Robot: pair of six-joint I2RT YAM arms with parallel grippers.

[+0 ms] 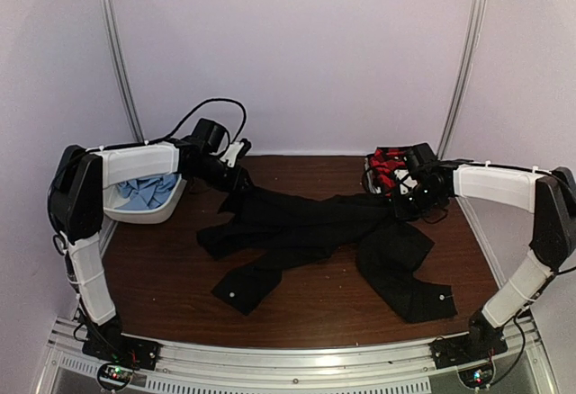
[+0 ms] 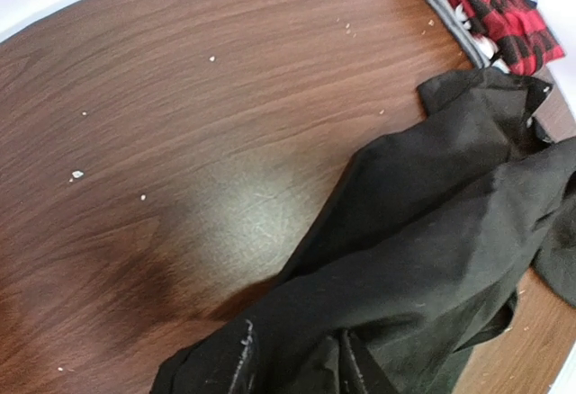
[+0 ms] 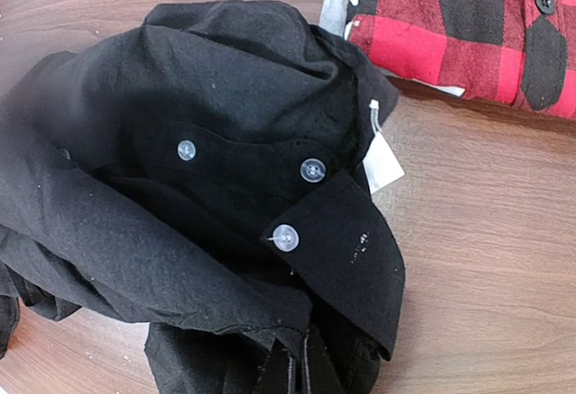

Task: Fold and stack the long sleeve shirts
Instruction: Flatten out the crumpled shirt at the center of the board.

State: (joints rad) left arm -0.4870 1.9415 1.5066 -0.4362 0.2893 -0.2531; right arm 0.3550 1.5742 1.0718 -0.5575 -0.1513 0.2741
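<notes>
The black long sleeve shirt [image 1: 306,228] lies crumpled across the middle of the wooden table, its sleeves trailing toward the front. My left gripper [image 1: 236,176] sits at its back-left end. In the left wrist view its fingers stand parted, with the black cloth [image 2: 432,232] lying between them around the left gripper [image 2: 294,358]. My right gripper [image 1: 407,198] is shut on the shirt's right end. In the right wrist view the right gripper [image 3: 294,371] pinches bunched black cloth [image 3: 225,97] below white buttons [image 3: 311,170] and a neck label [image 3: 382,156].
A red-and-black plaid shirt [image 1: 385,165] [image 3: 468,25] lies folded at the back right, just behind my right gripper. A light blue shirt [image 1: 148,192] fills a white bin [image 1: 173,205] at the left edge. Metal frame posts stand at the back corners.
</notes>
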